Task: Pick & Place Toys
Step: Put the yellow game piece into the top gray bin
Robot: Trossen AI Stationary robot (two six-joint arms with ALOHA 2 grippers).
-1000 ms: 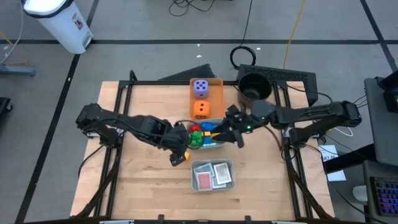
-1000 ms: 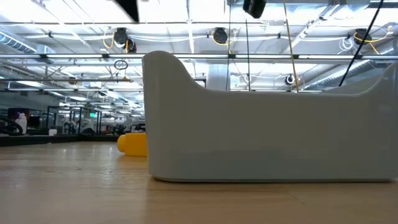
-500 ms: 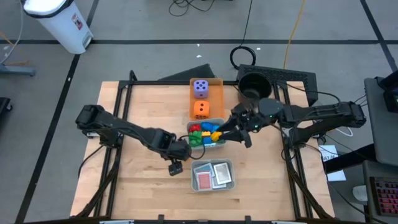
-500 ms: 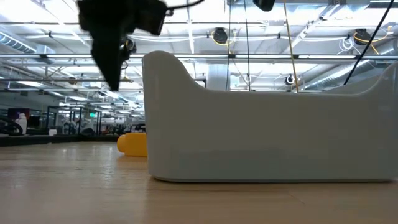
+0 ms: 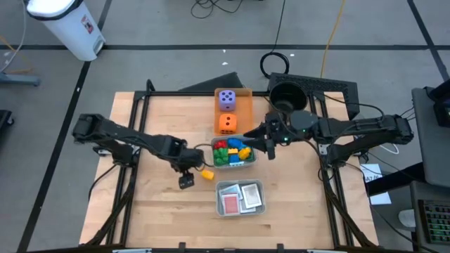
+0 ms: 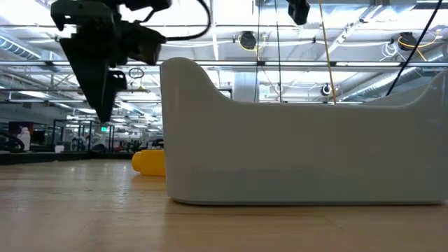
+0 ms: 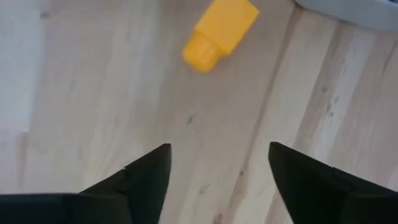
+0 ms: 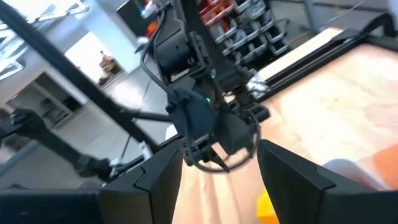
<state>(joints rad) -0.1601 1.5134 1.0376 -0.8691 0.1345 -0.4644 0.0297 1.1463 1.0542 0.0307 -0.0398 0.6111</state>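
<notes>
While yellow brick (image 5: 207, 174) lies loose on table (image 5: 155, 218) beside brick tray (image 5: 252, 159), left gripper (image 7: 214, 177) hovers above it, fingers spread, empty, prob. lining up pick. Right gripper (image 5: 266, 144) waits by tray, spread, apparently empty.

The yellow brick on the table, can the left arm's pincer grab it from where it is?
Probably yes. The yellow brick lies alone on bare wood just outside the grey tray, and the left pincer hangs open right beside it with nothing between them. It would only need to move over and come down.
</notes>
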